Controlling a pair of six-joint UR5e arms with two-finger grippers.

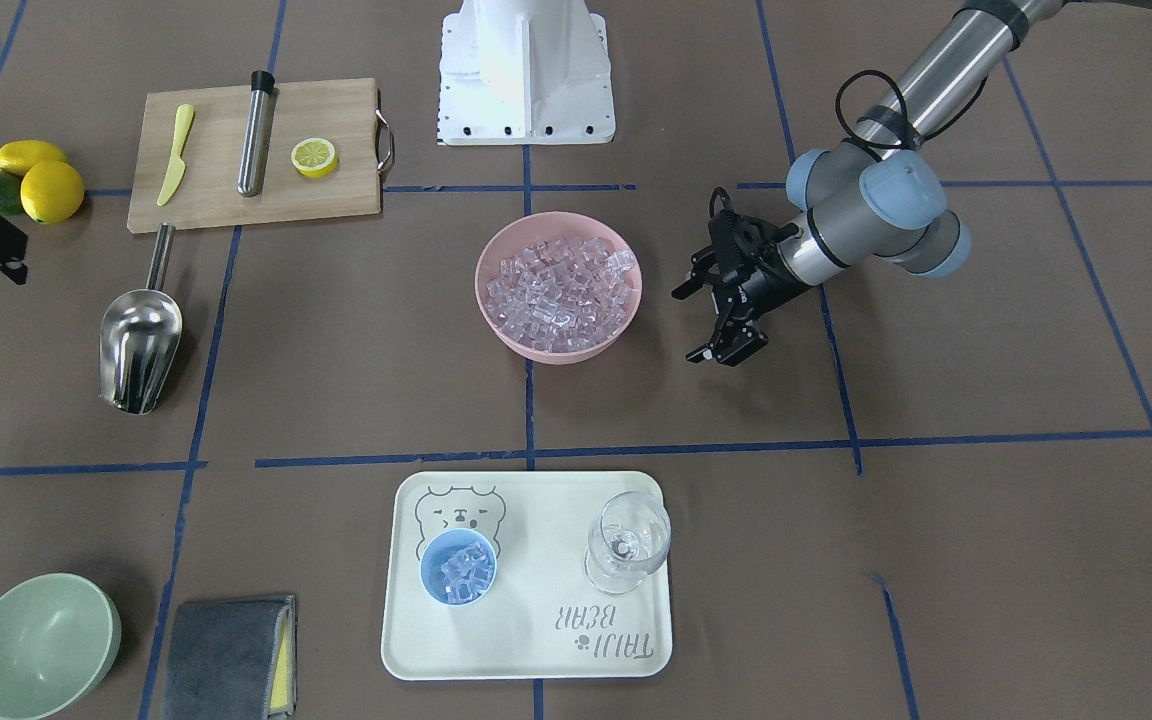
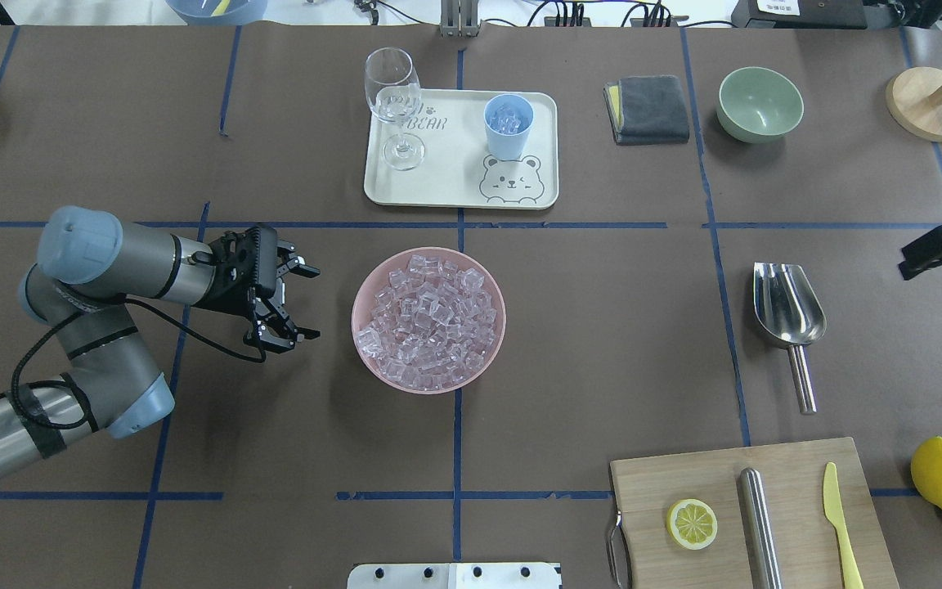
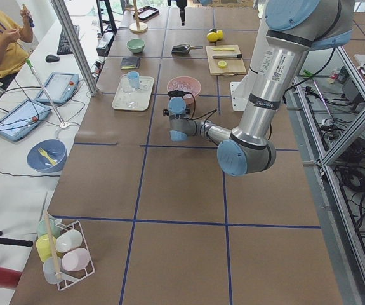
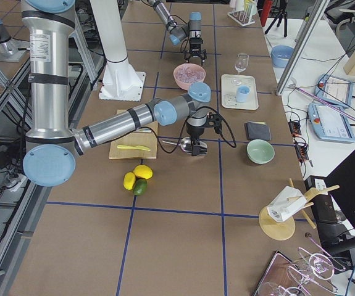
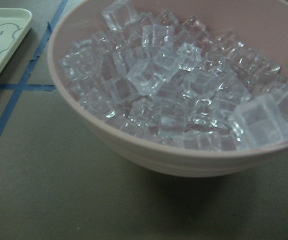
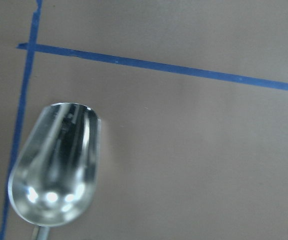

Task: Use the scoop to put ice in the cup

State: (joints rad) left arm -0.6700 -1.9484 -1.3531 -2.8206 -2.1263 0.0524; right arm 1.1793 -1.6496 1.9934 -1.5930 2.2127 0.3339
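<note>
The left gripper [image 2: 307, 301] hung spread wide and empty, with the pink bowl [image 2: 428, 388] heaped with ice [image 2: 430, 315] just ahead of its fingertips. The scoop [image 2: 788, 304] lay loose on the table near the right gripper [image 2: 929, 254], which hung open and empty. Well apart from both, the cup [image 2: 509, 131] stood on the tray [image 2: 446, 164], some ice inside.
</note>
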